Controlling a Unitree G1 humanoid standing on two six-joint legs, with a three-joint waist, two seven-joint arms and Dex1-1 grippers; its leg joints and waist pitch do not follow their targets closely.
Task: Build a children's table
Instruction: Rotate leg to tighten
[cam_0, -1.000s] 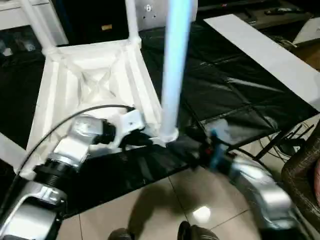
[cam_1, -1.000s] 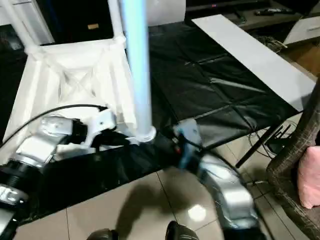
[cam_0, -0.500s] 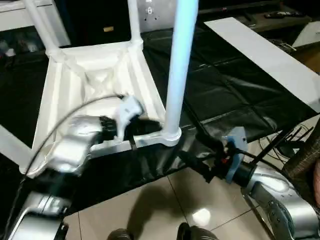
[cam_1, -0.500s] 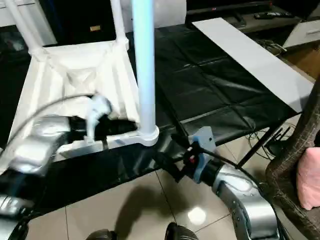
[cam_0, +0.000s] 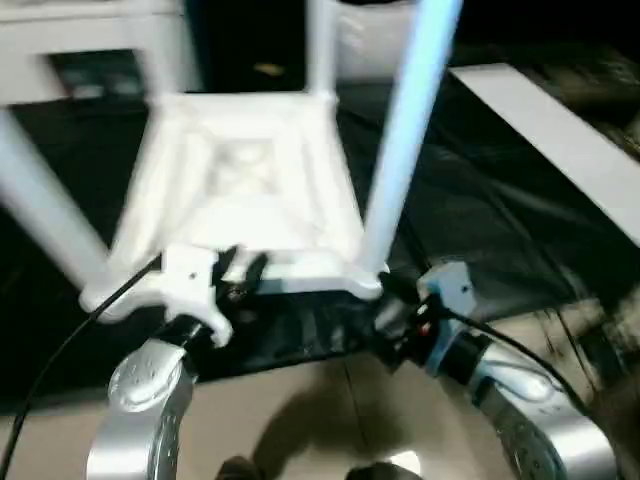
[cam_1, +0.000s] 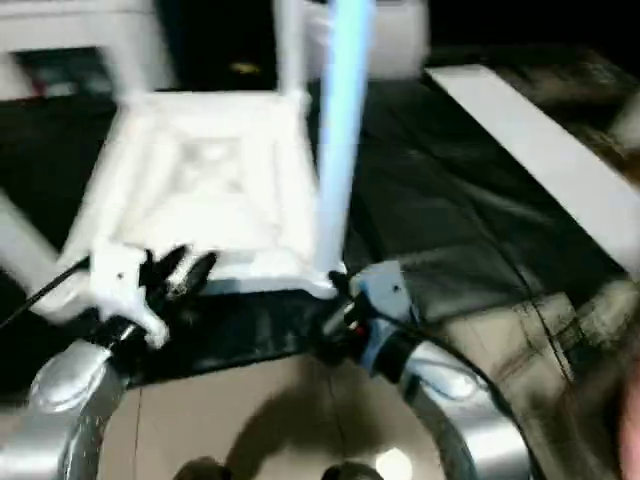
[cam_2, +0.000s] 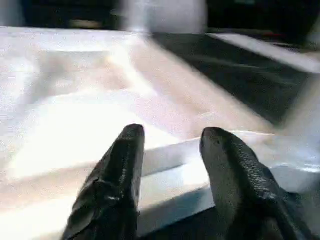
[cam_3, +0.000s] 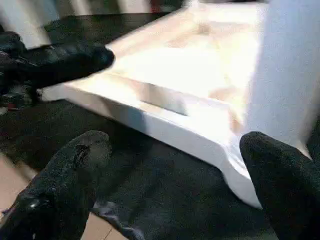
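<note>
I see the tabletop (cam_0: 250, 190) lying ribbed side up on the black sheet (cam_0: 480, 210), left of centre in my head view, with legs standing in its corner sockets. The nearest leg (cam_0: 405, 140) rises from the corner at about five o'clock of the tabletop; another leg (cam_0: 45, 215) slants off the corner at eight o'clock, and a third (cam_0: 320, 45) stands at the far corner around one o'clock.

My left gripper (cam_0: 238, 272) sits at the tabletop's near edge, about seven o'clock — its fingers (cam_2: 117, 175) are parted partway with only the white rim showing past them, nothing held between. My right gripper (cam_0: 395, 320) hangs just off the near corner by the socket, jaws spread wide and empty — in its wrist view the fingers (cam_3: 65, 180) flank the corner without touching it.
</note>
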